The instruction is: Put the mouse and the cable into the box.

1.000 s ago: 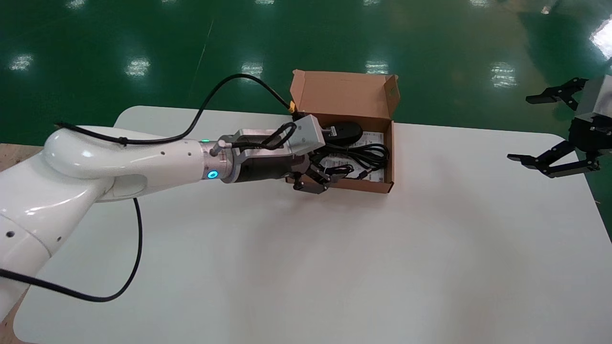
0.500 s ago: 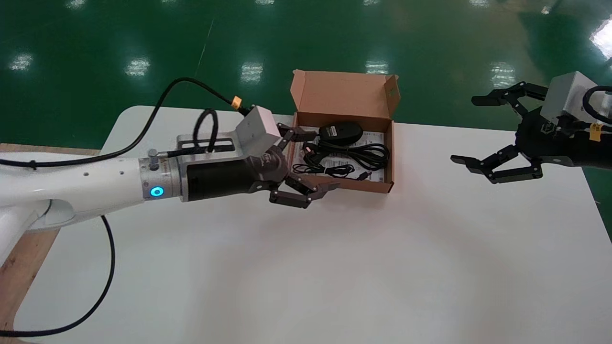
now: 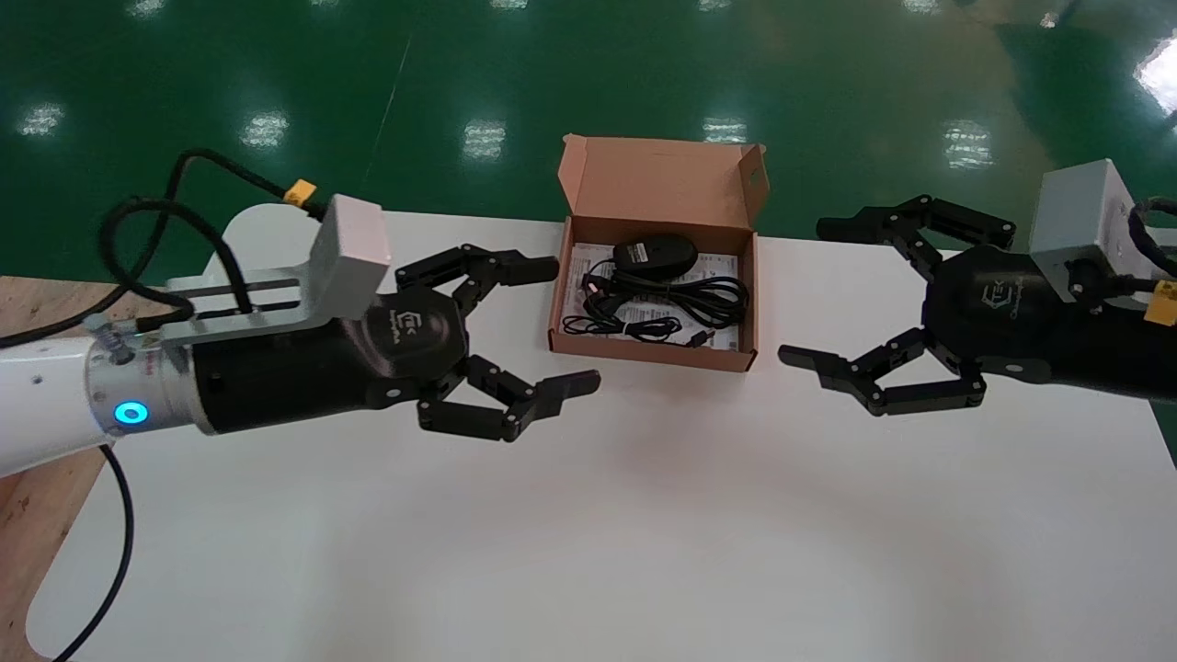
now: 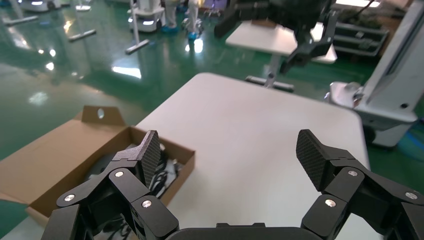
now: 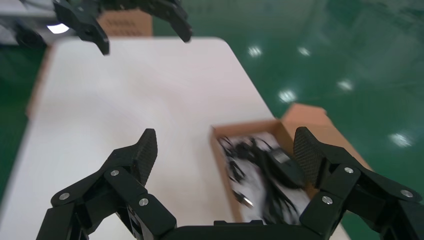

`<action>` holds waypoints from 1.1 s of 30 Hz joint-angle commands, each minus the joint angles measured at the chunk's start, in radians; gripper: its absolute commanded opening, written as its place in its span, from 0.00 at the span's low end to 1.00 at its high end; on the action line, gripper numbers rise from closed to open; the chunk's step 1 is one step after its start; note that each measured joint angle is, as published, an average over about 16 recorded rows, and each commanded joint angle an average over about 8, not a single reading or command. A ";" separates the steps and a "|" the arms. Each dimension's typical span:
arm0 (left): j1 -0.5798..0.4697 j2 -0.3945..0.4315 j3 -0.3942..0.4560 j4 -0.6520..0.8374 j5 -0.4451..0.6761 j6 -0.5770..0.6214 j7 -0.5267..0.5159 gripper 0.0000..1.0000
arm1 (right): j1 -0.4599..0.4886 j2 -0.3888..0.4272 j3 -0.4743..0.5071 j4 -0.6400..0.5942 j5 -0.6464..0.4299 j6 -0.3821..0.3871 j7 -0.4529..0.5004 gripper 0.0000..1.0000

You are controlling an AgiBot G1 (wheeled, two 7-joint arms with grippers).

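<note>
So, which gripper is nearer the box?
Left. The left gripper is just beside the box on its left; the right gripper is farther off, opposite.

One box [image 3: 655,355], one mouse [image 3: 655,253], one cable [image 3: 685,302], one table [image 3: 644,533]; two claws: left claw [image 3: 563,325], right claw [image 3: 814,291].

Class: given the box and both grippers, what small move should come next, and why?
Probably draw both grippers back: mouse and cable already lie in the box, and the left gripper and right gripper hover open and empty beside it.
</note>
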State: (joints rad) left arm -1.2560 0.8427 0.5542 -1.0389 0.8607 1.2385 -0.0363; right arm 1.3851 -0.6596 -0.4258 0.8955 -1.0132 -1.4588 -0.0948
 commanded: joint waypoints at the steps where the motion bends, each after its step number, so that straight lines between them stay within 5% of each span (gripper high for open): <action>1: 0.020 -0.025 -0.030 -0.027 -0.014 0.028 -0.017 1.00 | -0.035 0.005 0.016 0.043 0.031 -0.004 0.031 1.00; 19: 0.186 -0.237 -0.282 -0.252 -0.134 0.264 -0.154 1.00 | -0.321 0.049 0.150 0.403 0.291 -0.038 0.287 1.00; 33: 0.191 -0.243 -0.289 -0.258 -0.139 0.270 -0.156 1.00 | -0.327 0.051 0.153 0.409 0.299 -0.039 0.290 1.00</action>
State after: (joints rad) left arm -1.0641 0.5989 0.2646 -1.2972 0.7215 1.5097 -0.1926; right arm 1.0572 -0.6086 -0.2721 1.3058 -0.7137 -1.4978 0.1959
